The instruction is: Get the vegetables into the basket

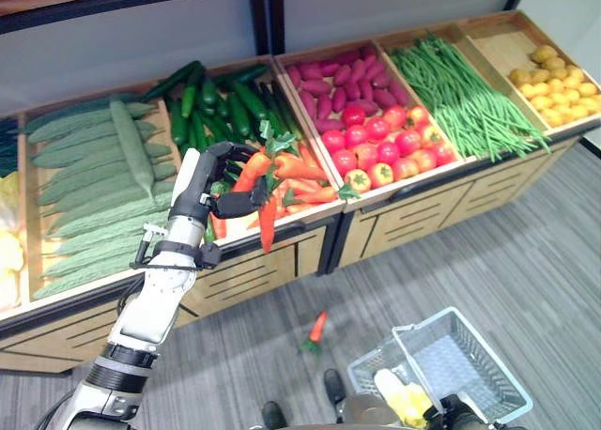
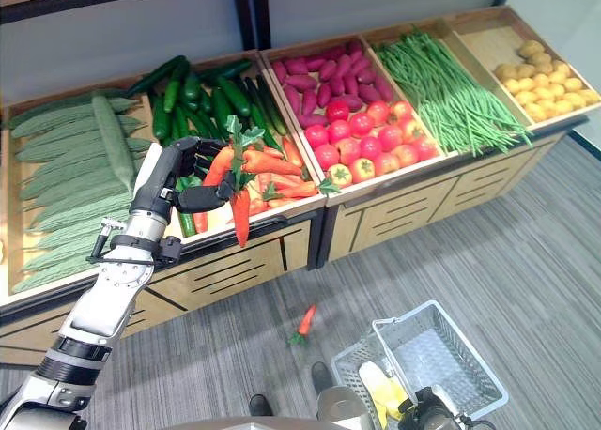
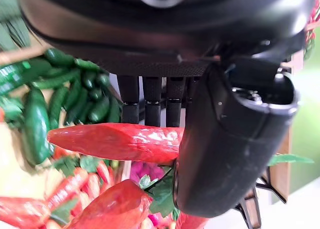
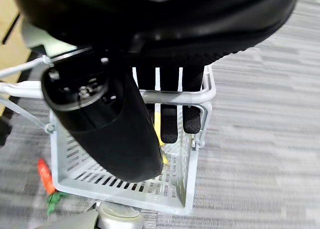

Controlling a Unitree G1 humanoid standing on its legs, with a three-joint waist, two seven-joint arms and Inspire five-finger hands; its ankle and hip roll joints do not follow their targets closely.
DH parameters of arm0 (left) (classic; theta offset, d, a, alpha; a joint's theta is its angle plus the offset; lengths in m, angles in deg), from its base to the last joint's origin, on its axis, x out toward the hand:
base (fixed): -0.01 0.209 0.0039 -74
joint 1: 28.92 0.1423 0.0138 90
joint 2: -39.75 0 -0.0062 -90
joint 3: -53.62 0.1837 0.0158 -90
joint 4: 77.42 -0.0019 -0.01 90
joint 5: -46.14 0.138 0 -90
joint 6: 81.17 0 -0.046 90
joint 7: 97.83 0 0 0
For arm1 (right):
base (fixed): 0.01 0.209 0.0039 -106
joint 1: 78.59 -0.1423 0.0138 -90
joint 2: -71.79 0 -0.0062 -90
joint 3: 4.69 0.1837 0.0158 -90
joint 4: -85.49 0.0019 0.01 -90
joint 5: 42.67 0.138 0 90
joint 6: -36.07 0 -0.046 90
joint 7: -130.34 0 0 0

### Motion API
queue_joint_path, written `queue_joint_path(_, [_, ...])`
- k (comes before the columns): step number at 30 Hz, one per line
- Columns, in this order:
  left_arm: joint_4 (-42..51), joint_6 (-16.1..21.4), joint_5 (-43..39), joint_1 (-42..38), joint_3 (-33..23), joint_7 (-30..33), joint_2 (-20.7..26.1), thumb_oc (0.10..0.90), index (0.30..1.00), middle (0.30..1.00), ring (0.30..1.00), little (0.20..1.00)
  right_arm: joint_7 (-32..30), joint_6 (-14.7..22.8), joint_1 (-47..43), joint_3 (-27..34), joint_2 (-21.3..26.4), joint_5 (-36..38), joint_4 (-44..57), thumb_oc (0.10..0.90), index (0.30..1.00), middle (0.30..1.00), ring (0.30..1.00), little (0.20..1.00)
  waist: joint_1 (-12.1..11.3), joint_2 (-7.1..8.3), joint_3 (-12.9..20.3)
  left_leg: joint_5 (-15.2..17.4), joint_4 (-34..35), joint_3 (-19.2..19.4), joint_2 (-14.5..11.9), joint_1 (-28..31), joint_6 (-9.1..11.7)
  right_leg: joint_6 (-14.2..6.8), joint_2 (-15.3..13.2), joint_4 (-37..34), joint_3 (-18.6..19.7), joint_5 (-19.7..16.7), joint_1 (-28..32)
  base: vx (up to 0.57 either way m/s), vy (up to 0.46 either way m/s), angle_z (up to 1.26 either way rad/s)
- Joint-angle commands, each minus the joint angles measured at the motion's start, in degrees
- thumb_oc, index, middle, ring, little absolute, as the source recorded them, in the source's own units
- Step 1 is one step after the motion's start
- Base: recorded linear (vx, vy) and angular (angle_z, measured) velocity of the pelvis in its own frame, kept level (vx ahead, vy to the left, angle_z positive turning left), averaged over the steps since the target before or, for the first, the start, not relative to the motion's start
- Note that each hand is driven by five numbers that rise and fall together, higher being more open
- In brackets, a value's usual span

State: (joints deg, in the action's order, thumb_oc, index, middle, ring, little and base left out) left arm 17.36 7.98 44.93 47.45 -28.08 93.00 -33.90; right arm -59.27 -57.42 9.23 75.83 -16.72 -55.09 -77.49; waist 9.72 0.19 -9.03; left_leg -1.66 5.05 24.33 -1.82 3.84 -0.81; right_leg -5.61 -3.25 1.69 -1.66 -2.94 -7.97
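Tapered orange carrot [image 1: 268, 219] pinched in left hand [image 1: 202, 197] above slatted wooden crate [image 1: 310, 214].

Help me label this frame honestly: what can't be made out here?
- Right hand: whether its fingers close round the basket handle; its own thumb covers part of it in the right wrist view.
- Basket contents: the yellow item is cut off by the bottom edge in the eye views.
- Carrot in the left hand: its leafy end sits behind the thumb.

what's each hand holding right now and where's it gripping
Left hand: a carrot, pinched near its leafy top. Right hand: the basket, by its handle.
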Motion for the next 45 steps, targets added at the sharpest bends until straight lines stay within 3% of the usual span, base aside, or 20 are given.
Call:
queue_joint_path(1, [6.4, 5.8, -0.6, -7.3, -1.8, 1.2, 1.9, 0.4, 0.3, 0.3, 0.3, 0.3, -1.3, 0.0, 0.8, -2.0, 1.0, 0.8, -1.1, 0.4, 0.3, 0.3, 0.3, 0.3, 0.0, 0.96, 4.6, 0.8, -0.1, -1.5, -1.2, -0.7, 2.8, -6.2, -9.2, 4.0, -5.9, -7.9, -0.4, -0.01, -0.047, -0.85])
queue_joint_path(4, [7.3, 5.7, -0.5, -6.1, -3.3, 1.4, 2.6, 0.4, 0.3, 0.3, 0.3, 0.3, -1.3, 0.0, 0.2, -2.2, 0.7, 0.2, -0.5, 0.4, 0.3, 0.3, 0.3, 0.3, -1.0, 1.09, 4.7, 1.1, -0.1, 2.5, -2.4, 1.0, 3.3, -6.4, -13.1, 4.6, -15.4, -8.7, 0.5, 0.02, -0.053, -0.97])
queue_joint_path(5, [7.6, 5.5, -0.3, -5.7, -4.0, 1.7, 2.8, 0.4, 0.3, 0.3, 0.3, 0.3, -1.4, -0.1, -0.2, -2.3, 0.6, -0.2, -0.4, 0.4, 0.3, 0.3, 0.3, 0.3, -1.6, 1.04, 5.2, 2.1, -0.1, 3.2, -2.7, 1.9, 3.8, -7.6, -14.5, 4.2, -18.3, -8.7, 1.6, 0.03, -0.072, -1.14])
queue_joint_path(6, [7.7, 5.4, 0.0, -5.4, -4.3, 1.8, 2.9, 0.4, 0.3, 0.3, 0.3, 0.3, -1.3, -0.1, -0.4, -2.6, 0.5, -0.5, -0.3, 0.4, 0.3, 0.3, 0.3, 0.3, -1.8, 1.48, 5.5, 1.9, -0.1, 4.1, -2.8, 1.9, 3.9, -7.6, -14.9, 3.3, -19.2, -9.2, 2.3, 0.08, -0.129, -0.82])
queue_joint_path(7, [8.2, 5.6, 0.5, -4.0, -5.1, 1.9, 2.9, 0.4, 0.3, 0.3, 0.3, 0.3, -1.3, -0.1, -0.6, -3.1, 0.3, -1.2, 0.0, 0.4, 0.3, 0.3, 0.3, 0.3, -1.7, 2.14, 6.3, 2.1, -0.1, 5.3, -2.7, 2.8, 4.3, -8.4, -14.5, 0.8, -19.1, -9.8, 3.9, 0.02, -0.11, -0.78])
queue_joint_path(10, [8.3, 5.7, 0.4, -3.1, -5.6, 1.9, 2.8, 0.4, 0.3, 0.3, 0.3, 0.3, -1.2, -0.2, -0.3, -3.0, 0.4, -1.4, 0.4, 0.4, 0.3, 0.3, 0.3, 0.3, -1.6, 2.16, 6.5, 2.0, -0.1, 5.5, -2.9, 3.1, 4.4, -8.5, -14.4, 1.2, -18.5, -10.1, 3.6, 0.06, -0.096, -0.68])
queue_joint_path(13, [8.0, 5.5, 0.7, -2.2, -5.2, 1.3, 1.8, 0.4, 0.3, 0.3, 0.3, 0.3, -1.3, 0.0, 0.6, -2.5, 0.8, -0.7, 0.8, 0.4, 0.3, 0.3, 0.3, 0.3, -0.8, 1.79, 7.1, 2.0, -0.1, 5.2, -3.5, 4.2, 4.8, -7.6, -12.7, -0.1, -17.4, -7.8, 4.8, 0.08, -0.125, -0.3])
queue_joint_path(27, [9.2, 5.4, -1.2, -0.2, -5.4, 0.7, -0.8, 0.4, 0.3, 0.3, 0.3, 0.3, -2.5, 0.9, 1.7, -1.3, 3.1, 0.3, 1.7, 0.4, 0.3, 0.3, 0.3, 0.3, 0.5, -2.04, 5.8, -3.5, -0.5, 4.8, -9.9, 2.4, 8.6, -3.3, -6.2, -2.0, -17.1, -2.9, 6.2, 0.02, -0.133, 0.06])
queue_joint_path(29, [9.2, 5.5, -1.5, -0.2, -5.3, 0.4, -0.9, 0.4, 0.3, 0.3, 0.3, 0.3, -2.4, 1.1, 1.6, -1.4, 3.3, 0.1, 1.9, 0.4, 0.3, 0.3, 0.3, 0.3, 0.5, -1.94, 5.3, -3.6, -1.6, 4.7, -10.4, 2.3, 8.8, -2.7, -5.7, -1.4, -16.9, -2.1, 6.3, 0.03, -0.167, -0.08])
queue_joint_path(30, [9.3, 5.9, -2.6, -0.2, -5.2, 0.2, -0.8, 0.4, 0.3, 0.3, 0.3, 0.3, -2.6, 1.3, 1.0, -0.9, 4.2, 1.1, 1.6, 0.4, 0.3, 0.3, 0.3, 0.3, -0.6, -0.82, 3.2, -2.5, -13.0, 0.6, -12.6, -2.3, 9.9, -1.0, -4.9, -1.1, -16.2, -0.7, 7.3, 0.01, -0.182, -0.08])
queue_joint_path(31, [9.4, 6.0, -3.2, -0.3, -4.9, 0.4, -1.0, 0.4, 0.3, 0.3, 0.3, 0.3, -2.7, 1.3, 0.8, -0.8, 4.6, 1.3, 1.4, 0.4, 0.3, 0.3, 0.3, 0.3, -1.7, -0.67, 2.3, -3.6, -14.7, -3.8, -11.6, -4.0, 10.1, -0.8, -4.8, -1.2, -15.4, -0.5, 7.6, 0.02, -0.158, -0.01])
queue_joint_path(34, [9.1, 6.0, -2.7, -0.3, -4.8, 1.0, -1.2, 0.4, 0.3, 0.3, 0.3, 0.3, -2.4, 1.5, 0.0, -1.6, 4.7, 1.1, 1.6, 0.4, 0.3, 0.3, 0.3, 0.3, -3.8, 0.44, 1.8, -0.6, -10.0, -14.4, -6.7, -7.0, 8.3, -1.6, -5.7, -1.5, -12.8, -0.9, 7.8, 0.07, 0.084, -0.11])
queue_joint_path(36, [9.0, 6.3, -2.2, 0.1, -5.2, 1.3, -0.6, 0.4, 0.3, 0.3, 0.3, 0.3, -2.0, 1.5, -0.9, -3.9, 5.0, -2.2, 1.6, 0.4, 0.3, 0.3, 0.3, 0.3, -4.4, 0.6, 1.6, -0.6, -8.9, -17.9, -5.5, -7.9, 7.6, -2.1, -6.1, -1.0, -10.9, -1.4, 7.2, 0.1, 0.092, -0.41])
queue_joint_path(40, [10.6, 6.6, -1.6, 1.6, -6.2, 1.1, 1.3, 0.4, 0.3, 0.3, 0.3, 0.3, -1.5, 1.6, -0.8, -5.2, 5.4, -4.8, 3.0, 0.4, 0.3, 0.3, 0.3, 0.3, -4.2, 0.43, 1.8, 0.6, -7.4, -16.2, -4.6, -6.4, 6.3, -2.9, -6.7, -0.6, -8.3, -1.8, 6.2, 0.06, 0.177, -0.91])
queue_joint_path(41, [10.9, 6.5, -1.4, 1.2, -5.7, 1.6, 2.2, 0.4, 0.3, 0.3, 0.3, 0.3, -1.9, 1.2, -0.8, -4.4, 4.2, -3.3, 3.4, 0.4, 0.3, 0.3, 0.3, 0.3, -4.0, 0.69, 1.9, 0.6, -3.8, -12.9, -2.8, -3.8, 4.7, -4.4, -8.2, -0.3, -5.5, -3.3, 4.3, 0.07, 0.436, -0.89])
queue_joint_path(45, [10.7, 6.4, -1.2, 0.8, -5.8, 2.6, 2.6, 0.4, 0.3, 0.3, 0.3, 0.3, -2.4, 1.1, -1.5, -4.2, 2.8, -2.0, 4.0, 0.4, 0.3, 0.3, 0.3, 0.3, -3.8, 1.57, 1.3, 1.8, -3.1, -11.4, -1.3, -2.9, 3.1, -5.3, -9.1, 0.6, -2.9, -4.2, 2.5, 0.03, 0.225, -0.65])
